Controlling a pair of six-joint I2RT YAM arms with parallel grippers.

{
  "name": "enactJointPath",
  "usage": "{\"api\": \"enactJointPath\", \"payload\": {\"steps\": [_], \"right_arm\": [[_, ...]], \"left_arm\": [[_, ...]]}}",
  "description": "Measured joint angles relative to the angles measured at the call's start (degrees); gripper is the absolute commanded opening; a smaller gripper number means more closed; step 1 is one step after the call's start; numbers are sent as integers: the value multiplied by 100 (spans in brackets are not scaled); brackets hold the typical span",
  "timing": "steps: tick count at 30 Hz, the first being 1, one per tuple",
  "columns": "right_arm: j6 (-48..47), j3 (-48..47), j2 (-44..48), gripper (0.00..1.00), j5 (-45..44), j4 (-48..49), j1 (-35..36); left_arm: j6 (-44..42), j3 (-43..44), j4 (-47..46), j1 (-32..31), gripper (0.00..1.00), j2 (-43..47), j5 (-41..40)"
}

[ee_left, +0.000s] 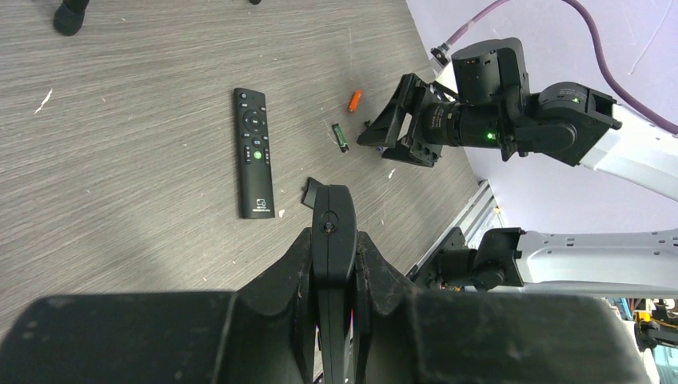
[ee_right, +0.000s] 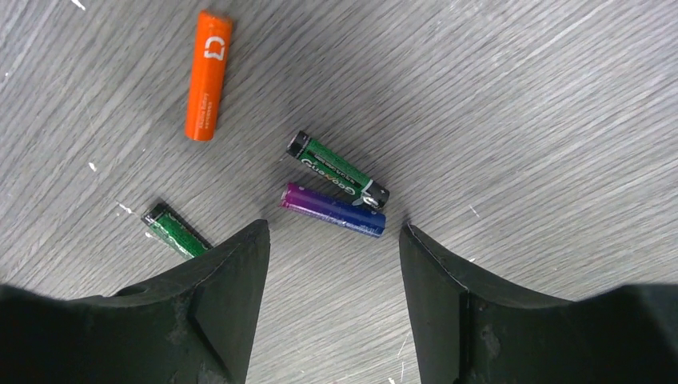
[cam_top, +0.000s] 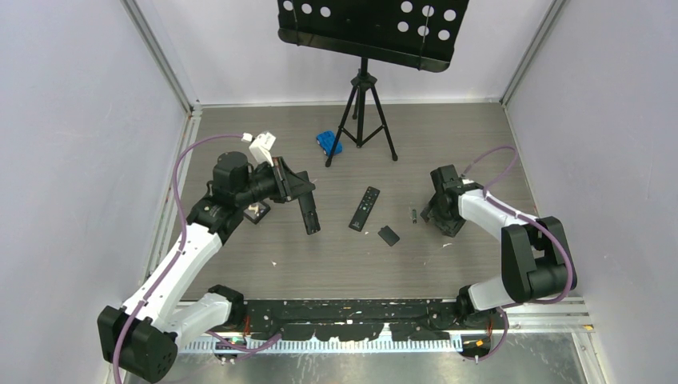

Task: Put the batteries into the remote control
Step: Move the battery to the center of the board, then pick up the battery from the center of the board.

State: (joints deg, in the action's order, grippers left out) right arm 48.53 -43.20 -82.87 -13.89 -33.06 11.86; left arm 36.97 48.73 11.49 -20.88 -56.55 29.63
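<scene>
Hanging spread just above the table (ee_right: 520, 96), the right claw (ee_right: 333, 240) holds nothing. Its 2 fingers (ee_right: 232, 296) stand apart with the purple battery (ee_right: 332, 210) just ahead of their tips, which looks like a line-up for a pick. That battery's long axis runs across the gap, finger to finger, slightly tilted. Closing now would press its ends rather than its sides, so a wrist turn seems called for. A green battery (ee_right: 339, 170) lies just beside it, nearly parallel, their right ends almost meeting. The orange battery (ee_right: 208, 74) sits well apart at upper left, pointing nearly straight away from the claw. A 2nd green battery (ee_right: 172, 230) is half hidden behind the left finger.

Across the table, the left claw (cam_top: 289, 188) is clamped on the remote (cam_top: 309, 214), probably to present it for loading. Its long axis slants from the claw toward the near edge. Whether the free end touches the table I cannot tell, nor which face carries the bay. A buttoned remote (cam_top: 364, 208) and a small black plate (cam_top: 388, 235), perhaps the cover, lie between the arms.
</scene>
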Motion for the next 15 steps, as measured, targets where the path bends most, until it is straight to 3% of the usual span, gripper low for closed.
{"api": "enactJointPath", "payload": {"steps": [15], "right_arm": [[118,-31,-74,66,-214,28,-35]], "left_arm": [[-17,0,2,0,0,22,-2]]}}
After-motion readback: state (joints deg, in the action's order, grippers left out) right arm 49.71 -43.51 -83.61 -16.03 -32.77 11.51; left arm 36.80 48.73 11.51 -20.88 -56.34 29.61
